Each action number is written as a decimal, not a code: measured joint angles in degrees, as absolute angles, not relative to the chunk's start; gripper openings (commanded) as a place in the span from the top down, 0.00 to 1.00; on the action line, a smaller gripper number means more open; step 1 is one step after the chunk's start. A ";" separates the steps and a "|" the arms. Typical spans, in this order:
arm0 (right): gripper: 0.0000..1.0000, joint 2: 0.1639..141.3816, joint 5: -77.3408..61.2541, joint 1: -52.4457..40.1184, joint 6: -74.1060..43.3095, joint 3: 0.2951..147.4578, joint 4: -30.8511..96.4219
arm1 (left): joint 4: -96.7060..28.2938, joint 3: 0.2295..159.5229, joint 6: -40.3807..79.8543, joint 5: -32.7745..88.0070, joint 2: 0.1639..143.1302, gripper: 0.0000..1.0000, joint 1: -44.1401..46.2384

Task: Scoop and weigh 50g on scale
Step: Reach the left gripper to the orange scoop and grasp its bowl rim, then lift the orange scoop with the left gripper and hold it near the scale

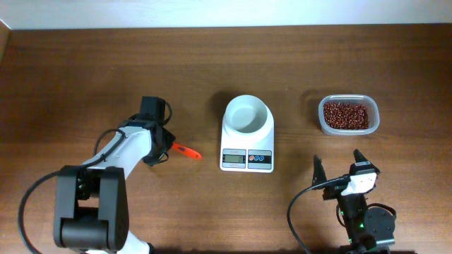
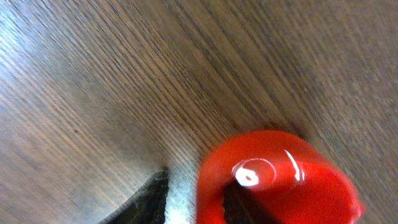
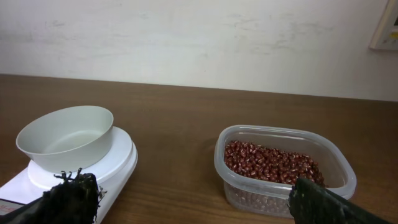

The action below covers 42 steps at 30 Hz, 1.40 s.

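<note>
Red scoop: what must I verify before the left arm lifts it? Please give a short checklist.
1. Left gripper at the red scoop: ok.
2. Grip on the red scoop firm: cannot tell.
3. Bowl on the scale empty: ok.
4. Scale display reading zero: cannot tell.
5. Beans in the tub uncovered: ok.
6. Right gripper open, apart from the tub: ok.

Red scoop [image 1: 187, 151], clear tub [image 3: 280, 129] — wooden table [image 1: 85, 70]

Arm extended, left pincer [image 1: 169, 147] low; right pincer [image 1: 339, 161] gaping wide
</note>
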State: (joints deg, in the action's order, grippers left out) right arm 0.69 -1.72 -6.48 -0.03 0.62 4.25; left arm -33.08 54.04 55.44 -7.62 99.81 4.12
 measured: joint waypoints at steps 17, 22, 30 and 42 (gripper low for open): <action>0.01 0.69 -1.72 -6.48 -0.03 0.62 4.25 | -51.05 54.43 70.19 -2.46 75.81 1.00 4.12; 0.01 0.69 -1.74 -6.48 -0.03 0.62 4.25 | -53.36 54.43 69.14 2.20 71.13 1.00 4.12; 0.01 0.69 -1.72 -6.48 -0.05 0.62 4.25 | -66.39 54.50 74.67 -0.34 71.13 1.00 8.56; 0.01 0.69 -1.74 -6.48 -0.01 0.62 4.25 | -69.89 54.43 91.15 -3.70 71.13 1.00 20.29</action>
State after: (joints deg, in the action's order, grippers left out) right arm 0.69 -1.74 -6.48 -0.01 0.62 4.25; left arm -69.89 54.43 91.15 -3.70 71.13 20.29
